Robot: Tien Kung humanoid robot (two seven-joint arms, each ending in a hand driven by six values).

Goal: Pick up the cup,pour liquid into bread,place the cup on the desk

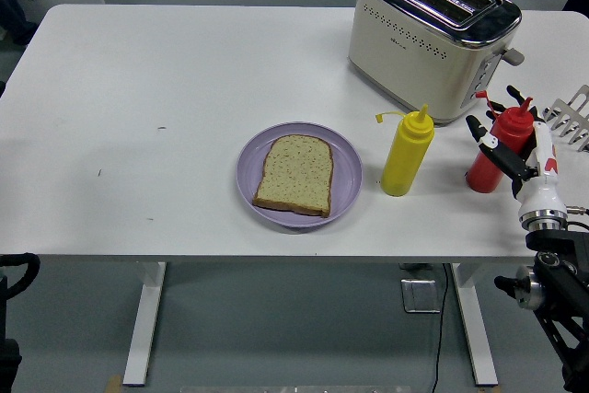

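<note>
Reaching in from about four o'clock, the robot's black-and-white right hand [515,149] has its dark fingers [486,146] on either side of the red plastic squeeze bottle [497,151] (standing in for the task's cup) and is closing them on it, the bottle upright at the white table's [166,89] three o'clock edge. Just beside it toward nine o'clock stands a yellow squeeze bottle [406,154], then a round lilac plate [345,172] holding a slice of brown bread [294,175], while a cream-and-chrome two-slot toaster [431,34] sits at one o'clock.
</note>
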